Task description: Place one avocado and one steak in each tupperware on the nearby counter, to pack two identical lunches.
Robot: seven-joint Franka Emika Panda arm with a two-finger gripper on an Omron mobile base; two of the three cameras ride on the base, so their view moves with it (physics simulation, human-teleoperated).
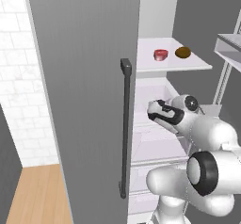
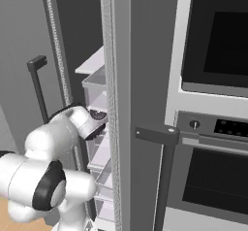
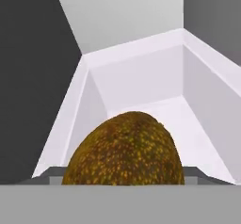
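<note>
Your arm (image 1: 207, 148) reaches into the open fridge (image 1: 84, 77), its gripper (image 3: 123, 183) closed around one avocado (image 3: 124, 152) over a white bin (image 3: 141, 72). On the upper shelf (image 1: 188, 65), a steak (image 1: 161, 54) sits just beside a second avocado (image 1: 183, 52)

On the white upper fridge shelf (image 1: 162, 64) ahead of me lay a small red-pink flat steak chunk (image 1: 161, 54) and, just right of it, a dark-brown rounded avocado (image 1: 183, 52), apart.
</note>
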